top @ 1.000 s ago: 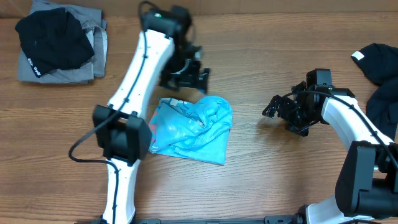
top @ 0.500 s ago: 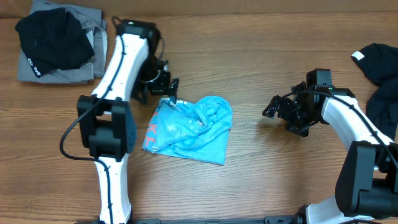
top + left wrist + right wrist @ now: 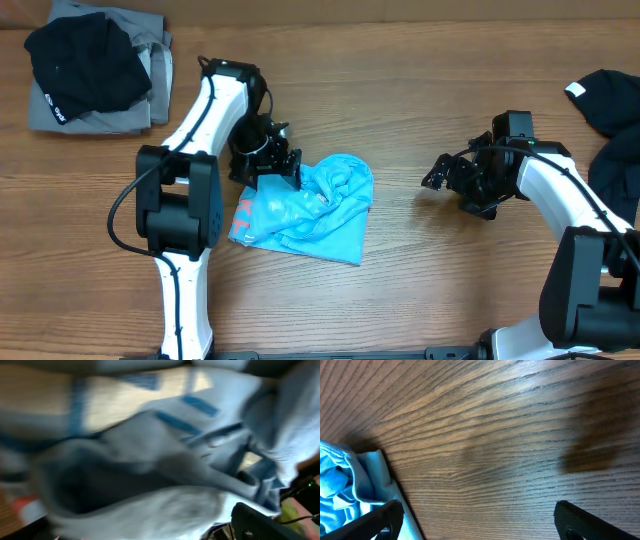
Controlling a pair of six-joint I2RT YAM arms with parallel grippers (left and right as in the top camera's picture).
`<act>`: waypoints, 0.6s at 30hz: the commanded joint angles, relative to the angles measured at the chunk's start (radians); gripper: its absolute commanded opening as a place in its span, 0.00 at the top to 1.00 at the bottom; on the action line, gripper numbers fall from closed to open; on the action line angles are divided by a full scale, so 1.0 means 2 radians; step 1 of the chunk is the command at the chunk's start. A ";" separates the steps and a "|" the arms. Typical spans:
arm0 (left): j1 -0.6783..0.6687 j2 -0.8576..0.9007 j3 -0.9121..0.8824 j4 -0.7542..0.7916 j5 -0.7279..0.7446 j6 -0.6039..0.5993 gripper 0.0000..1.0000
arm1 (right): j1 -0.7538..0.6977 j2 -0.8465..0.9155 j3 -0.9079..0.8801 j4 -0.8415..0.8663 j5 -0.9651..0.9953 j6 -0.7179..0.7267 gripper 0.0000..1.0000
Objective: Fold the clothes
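The light-blue T-shirt (image 3: 315,205) lies crumpled at the table's middle, with pink lettering at its left edge. My left gripper (image 3: 268,165) is down at the shirt's upper-left edge. The left wrist view is blurred and filled with the shirt's fabric (image 3: 165,445). Both of the gripper's fingers (image 3: 262,522) show, set far apart as when open, with cloth in front of the jaws. My right gripper (image 3: 442,172) hovers open and empty over bare wood to the shirt's right (image 3: 475,515). The shirt's edge (image 3: 345,485) shows at its left.
A black garment (image 3: 85,60) lies on a folded grey garment (image 3: 155,80) at the back left corner. Another black garment (image 3: 612,95) with a white tag lies at the right edge, behind the right arm.
My left gripper has swung from behind the shirt to the left, then down onto the shirt's upper-left edge. The shirt and the right arm have not moved.
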 commanded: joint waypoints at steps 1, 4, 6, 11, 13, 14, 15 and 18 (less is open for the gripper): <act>-0.008 -0.008 -0.001 0.003 0.021 0.022 0.11 | 0.000 0.002 -0.003 0.002 -0.003 0.001 0.00; -0.008 -0.008 -0.001 0.003 0.021 0.021 0.36 | 0.000 0.002 -0.003 0.001 -0.003 0.000 0.00; -0.008 -0.008 -0.001 0.003 0.021 0.020 0.84 | 0.000 0.002 -0.003 -0.001 -0.003 0.000 0.00; -0.008 -0.010 0.001 -0.007 0.035 0.019 0.96 | 0.000 0.002 -0.003 -0.001 -0.003 0.000 0.00; -0.009 -0.014 0.001 -0.015 0.050 0.025 0.96 | 0.000 0.002 -0.003 -0.001 -0.003 0.001 0.00; -0.009 -0.016 0.001 -0.021 0.060 0.029 0.96 | 0.000 0.002 -0.003 -0.001 -0.003 0.000 0.00; -0.010 -0.019 0.001 -0.026 0.070 0.034 0.96 | 0.000 0.002 -0.003 -0.002 -0.003 0.000 0.00; -0.019 -0.032 0.001 -0.038 0.105 0.053 0.96 | 0.000 0.002 -0.003 0.000 -0.003 0.001 0.00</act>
